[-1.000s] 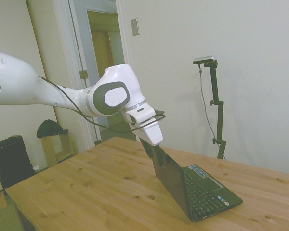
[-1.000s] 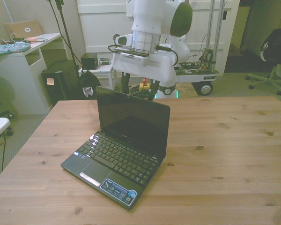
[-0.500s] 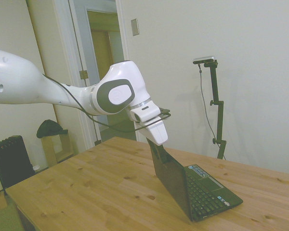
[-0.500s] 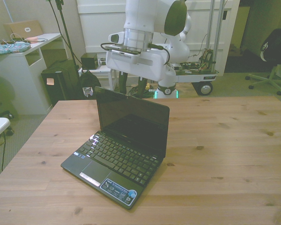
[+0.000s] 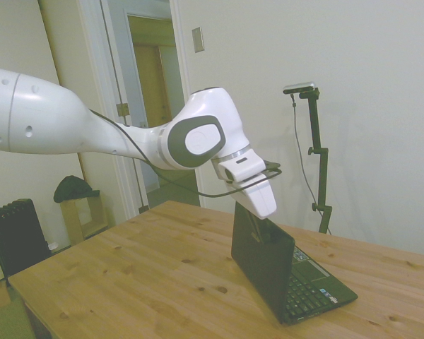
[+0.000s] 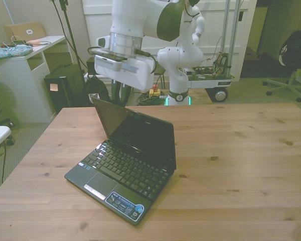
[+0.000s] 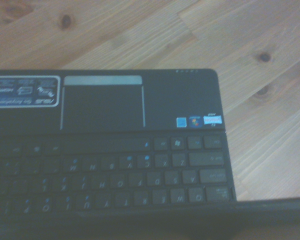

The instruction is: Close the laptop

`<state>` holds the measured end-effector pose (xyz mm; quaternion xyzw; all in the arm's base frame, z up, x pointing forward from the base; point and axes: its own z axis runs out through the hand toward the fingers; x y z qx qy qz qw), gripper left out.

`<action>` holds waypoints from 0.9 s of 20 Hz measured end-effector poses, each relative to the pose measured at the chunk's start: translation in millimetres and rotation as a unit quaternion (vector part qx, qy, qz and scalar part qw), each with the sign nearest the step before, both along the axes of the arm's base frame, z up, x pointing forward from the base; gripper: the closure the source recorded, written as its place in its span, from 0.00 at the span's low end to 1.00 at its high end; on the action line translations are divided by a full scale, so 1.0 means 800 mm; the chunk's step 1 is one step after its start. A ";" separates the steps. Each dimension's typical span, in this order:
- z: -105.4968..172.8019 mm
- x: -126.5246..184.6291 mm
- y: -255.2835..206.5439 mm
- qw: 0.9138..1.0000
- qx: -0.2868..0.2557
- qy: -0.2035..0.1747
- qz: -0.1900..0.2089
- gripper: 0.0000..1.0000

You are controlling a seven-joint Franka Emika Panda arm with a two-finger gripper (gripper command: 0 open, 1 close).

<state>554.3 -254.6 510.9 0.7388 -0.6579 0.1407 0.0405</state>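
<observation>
The laptop (image 6: 125, 165) is seen open on the wooden surface (image 6: 241, 165), its lid (image 5: 263, 265) tilted slightly over the keyboard (image 7: 110, 180). The end effector (image 5: 253, 224) is pressed against the lid's back, just below its top edge; its opening cannot be told.

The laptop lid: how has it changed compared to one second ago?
The gripper has pushed the lid forward, tipping it from leaning back to leaning toward the keyboard. The laptop base stayed at the same place on the table; it is not yet closed.
</observation>
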 end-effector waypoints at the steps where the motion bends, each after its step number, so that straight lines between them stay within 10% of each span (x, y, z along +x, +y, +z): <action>1: -0.003 0.005 -0.011 1.000 -0.002 0.002 -0.003 1.00; 18: -0.086 0.132 -0.090 1.000 -0.007 0.015 0.006 1.00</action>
